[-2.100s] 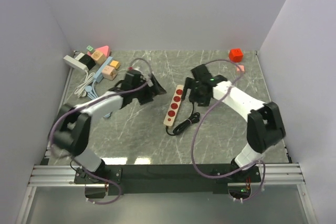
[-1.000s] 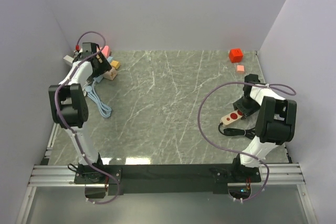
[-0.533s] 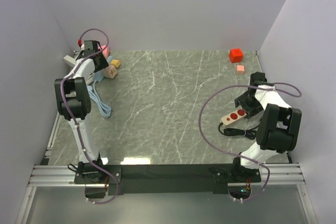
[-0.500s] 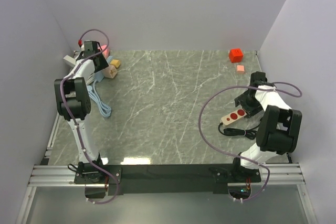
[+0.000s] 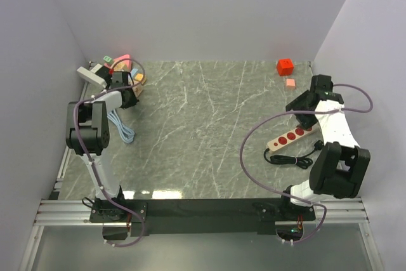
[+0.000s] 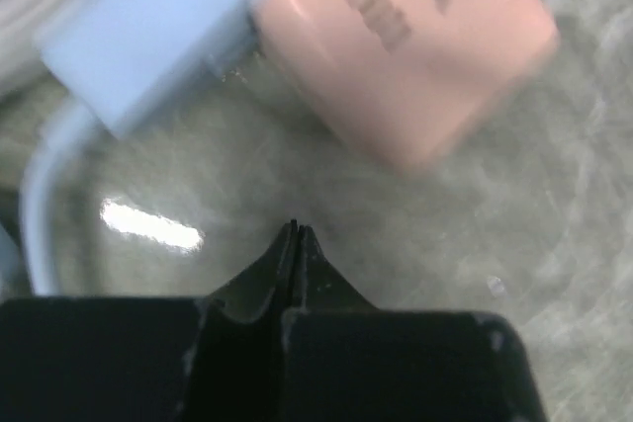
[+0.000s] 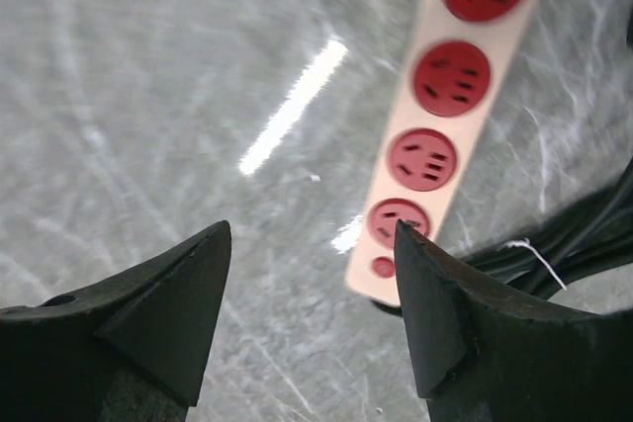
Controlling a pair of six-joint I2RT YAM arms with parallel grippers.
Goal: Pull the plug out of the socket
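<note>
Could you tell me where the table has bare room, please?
Bare: the middle of the grey marble table, between the light-blue cable and the pink power strip with red sockets. Crowded: the far-left corner around the white power strip.

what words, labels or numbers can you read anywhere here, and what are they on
No text reads clearly in any view.
Pink block: dark marks on its upper face, too blurred to read.
Power strip: red sockets only, no print visible.
Red cube: too small to tell if it carries any mark.
</note>
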